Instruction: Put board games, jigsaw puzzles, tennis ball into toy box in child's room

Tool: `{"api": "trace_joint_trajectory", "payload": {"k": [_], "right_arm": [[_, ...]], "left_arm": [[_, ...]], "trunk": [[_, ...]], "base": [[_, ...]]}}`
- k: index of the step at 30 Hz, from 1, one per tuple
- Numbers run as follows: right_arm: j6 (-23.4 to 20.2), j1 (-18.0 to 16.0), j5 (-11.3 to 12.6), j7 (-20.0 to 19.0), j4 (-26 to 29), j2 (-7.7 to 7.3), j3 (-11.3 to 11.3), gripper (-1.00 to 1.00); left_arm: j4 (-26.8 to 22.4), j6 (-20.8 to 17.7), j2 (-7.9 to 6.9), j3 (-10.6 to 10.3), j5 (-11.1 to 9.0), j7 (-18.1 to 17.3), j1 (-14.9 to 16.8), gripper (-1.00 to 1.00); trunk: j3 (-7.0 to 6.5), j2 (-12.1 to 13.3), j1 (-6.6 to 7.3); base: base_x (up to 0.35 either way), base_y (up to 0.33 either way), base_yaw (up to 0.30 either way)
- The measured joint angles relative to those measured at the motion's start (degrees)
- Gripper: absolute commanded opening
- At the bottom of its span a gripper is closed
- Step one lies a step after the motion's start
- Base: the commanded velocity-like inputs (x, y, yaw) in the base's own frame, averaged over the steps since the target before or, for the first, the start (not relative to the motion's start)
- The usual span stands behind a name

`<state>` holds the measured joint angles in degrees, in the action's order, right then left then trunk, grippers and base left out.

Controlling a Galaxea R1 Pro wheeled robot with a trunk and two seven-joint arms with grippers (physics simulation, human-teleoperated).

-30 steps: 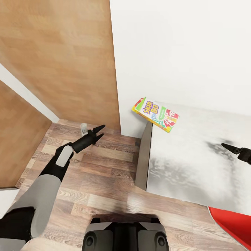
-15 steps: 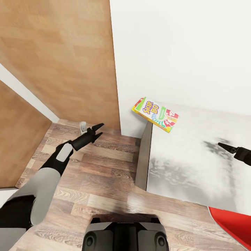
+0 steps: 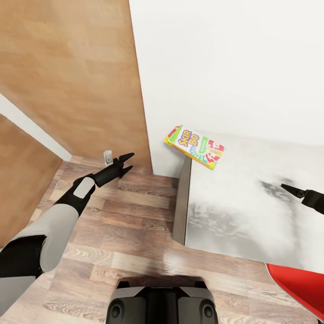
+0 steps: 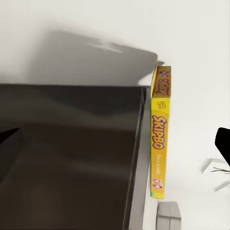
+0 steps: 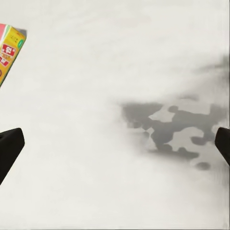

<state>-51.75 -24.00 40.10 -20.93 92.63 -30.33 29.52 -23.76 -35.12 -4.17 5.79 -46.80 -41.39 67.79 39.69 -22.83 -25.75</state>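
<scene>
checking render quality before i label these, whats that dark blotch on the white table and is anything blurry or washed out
Head view: a mottled grey patch on the table under the right gripper, apparently its shadow; the wall is blown out white. Right wrist view: the same blotch, pixelated, soft-edged. Left wrist view: the Skip-Bo box lettering reads sharp, but the dark table side is smeared and the gripper's fingers are flat black silhouettes.

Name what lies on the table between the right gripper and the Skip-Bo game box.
Nothing: in the head view, bare white table stretches between the right gripper and the Skip-Bo game box.

Red object (image 3: pixel 299 285) cut off at picture's corner.
</scene>
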Motion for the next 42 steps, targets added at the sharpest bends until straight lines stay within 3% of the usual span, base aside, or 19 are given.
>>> {"api": "trace_joint_trajectory", "payload": {"k": [11, 24, 42], "right_arm": [[0.0, 0.1, 0.0, 0.0, 0.0, 0.01, 0.0, 1.0], [-0.1, 0.1, 0.0, 0.0, 0.0, 0.01, 0.0, 1.0], [-0.1, 0.1, 0.0, 0.0, 0.0, 0.08, 0.0, 1.0]], "left_arm": [[5.0, -0.5, -0.41, 0.0, -0.1, 0.1, 2.7, 1.0], [5.9, -0.9, -0.63, 0.0, -0.1, -0.2, 3.8, 1.0], [5.1, -0.2, -0.52, -0.1, -0.2, 0.0, 3.6, 1.0]], "trunk": [[0.0, 0.0, 0.0], [0.0, 0.0, 0.0], [0.0, 0.0, 0.0]], "base": [[0.0, 0.0, -0.252], [0.0, 0.0, -0.264], [0.0, 0.0, -0.056]]}}
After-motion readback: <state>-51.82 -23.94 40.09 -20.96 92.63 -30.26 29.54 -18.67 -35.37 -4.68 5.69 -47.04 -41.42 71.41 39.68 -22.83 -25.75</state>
